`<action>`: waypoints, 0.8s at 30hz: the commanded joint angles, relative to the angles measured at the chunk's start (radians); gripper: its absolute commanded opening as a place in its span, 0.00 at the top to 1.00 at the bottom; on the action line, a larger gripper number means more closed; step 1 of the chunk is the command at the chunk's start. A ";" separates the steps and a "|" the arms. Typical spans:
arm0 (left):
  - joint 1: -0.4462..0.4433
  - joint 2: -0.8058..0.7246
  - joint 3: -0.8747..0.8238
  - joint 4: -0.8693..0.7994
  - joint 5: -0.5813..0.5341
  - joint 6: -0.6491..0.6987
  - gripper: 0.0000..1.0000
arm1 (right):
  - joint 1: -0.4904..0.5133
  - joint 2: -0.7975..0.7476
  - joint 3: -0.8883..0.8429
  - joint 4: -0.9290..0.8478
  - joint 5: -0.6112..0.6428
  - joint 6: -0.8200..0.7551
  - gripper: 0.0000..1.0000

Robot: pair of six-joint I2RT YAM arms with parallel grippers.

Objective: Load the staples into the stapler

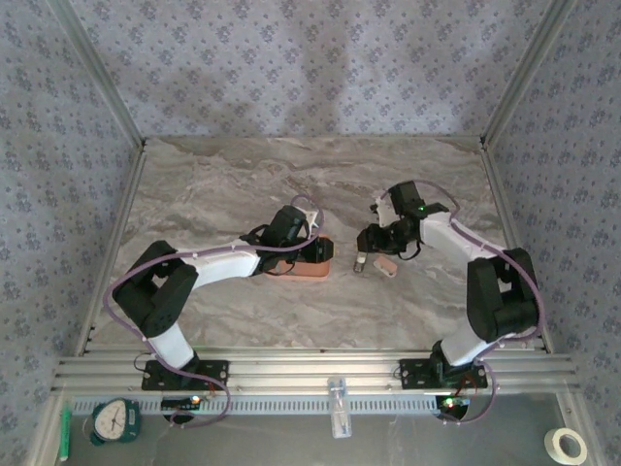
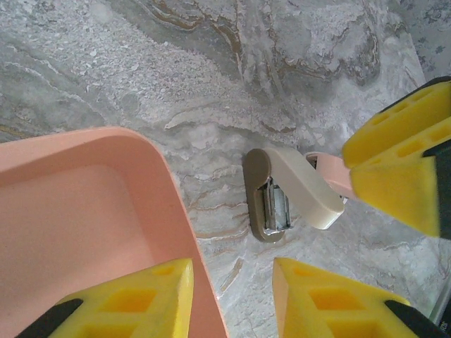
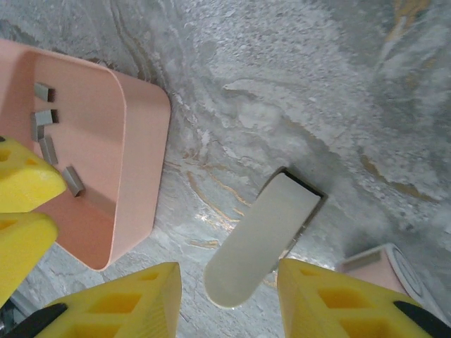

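The stapler (image 2: 282, 201) lies open on the marble, its white lid (image 3: 261, 239) swung up and its grey metal channel bare. My right gripper (image 3: 229, 303) hangs just over it, open, with the lid's tip between its yellow fingers (image 2: 402, 162); the right finger looks to touch the lid's edge, and marble shows on the other side. Several staples (image 3: 53, 141) lie in the salmon-pink tray (image 3: 141, 162). My left gripper (image 2: 232, 303) is open astride the tray's right wall (image 2: 180, 211), one finger inside and one outside. From above, both grippers (image 1: 312, 250) (image 1: 367, 254) flank the stapler (image 1: 360, 260).
A small pink object (image 3: 380, 271) lies on the marble just right of the stapler, seen from above as the pink object (image 1: 388, 264). The tray (image 1: 309, 271) sits mid-table. Aluminium frame rails (image 1: 291, 374) and patterned walls bound the table; open marble lies behind.
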 commanded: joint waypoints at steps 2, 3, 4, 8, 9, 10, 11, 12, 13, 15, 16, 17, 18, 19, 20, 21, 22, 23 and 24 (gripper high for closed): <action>-0.001 -0.010 -0.010 0.017 0.015 0.023 0.65 | 0.010 0.006 -0.019 -0.048 0.062 0.055 0.61; -0.002 -0.010 -0.010 0.017 0.016 0.024 0.65 | 0.011 0.010 -0.023 -0.042 0.061 0.059 0.62; -0.001 -0.011 -0.010 0.017 0.015 0.024 0.65 | 0.010 0.019 -0.027 -0.035 0.057 0.062 0.63; 0.000 -0.016 -0.014 0.016 0.014 0.025 0.65 | 0.015 0.047 -0.028 -0.010 0.042 0.069 0.64; 0.000 -0.017 -0.014 0.017 0.013 0.024 0.65 | 0.018 0.054 -0.030 -0.003 0.037 0.072 0.65; -0.001 -0.019 -0.015 0.018 0.012 0.025 0.65 | 0.019 0.060 -0.031 0.001 0.033 0.073 0.65; 0.000 -0.018 -0.017 0.017 0.013 0.024 0.65 | 0.021 0.063 -0.032 0.003 0.033 0.073 0.65; 0.001 -0.018 -0.018 0.017 0.012 0.024 0.65 | 0.023 0.068 -0.034 0.002 0.035 0.074 0.66; 0.000 -0.020 -0.020 0.017 0.011 0.022 0.65 | 0.024 0.073 -0.037 0.002 0.038 0.075 0.67; 0.001 -0.020 -0.021 0.018 0.010 0.022 0.65 | 0.024 0.081 -0.048 0.005 0.049 0.077 0.68; 0.000 -0.020 -0.021 0.018 0.010 0.023 0.65 | 0.026 0.087 -0.052 0.006 0.052 0.076 0.68; 0.000 -0.021 -0.021 0.018 0.010 0.022 0.65 | 0.027 0.092 -0.055 0.006 0.056 0.078 0.69; 0.001 -0.020 -0.022 0.017 0.008 0.022 0.65 | 0.030 0.098 -0.059 0.005 0.062 0.080 0.70; 0.000 -0.020 -0.022 0.018 0.008 0.022 0.65 | 0.033 0.100 -0.063 0.002 0.069 0.083 0.70; 0.000 -0.020 -0.023 0.018 0.008 0.022 0.65 | 0.036 0.104 -0.066 0.000 0.076 0.084 0.70; 0.001 -0.020 -0.021 0.016 0.006 0.023 0.65 | 0.040 0.107 -0.068 -0.006 0.083 0.088 0.71; 0.001 -0.021 -0.021 0.017 0.005 0.023 0.65 | 0.043 0.107 -0.073 -0.010 0.094 0.095 0.72; 0.002 -0.021 -0.022 0.017 0.005 0.023 0.65 | 0.045 0.109 -0.078 -0.013 0.106 0.103 0.72; 0.002 -0.023 -0.024 0.016 0.004 0.022 0.65 | 0.047 0.111 -0.084 -0.015 0.120 0.117 0.73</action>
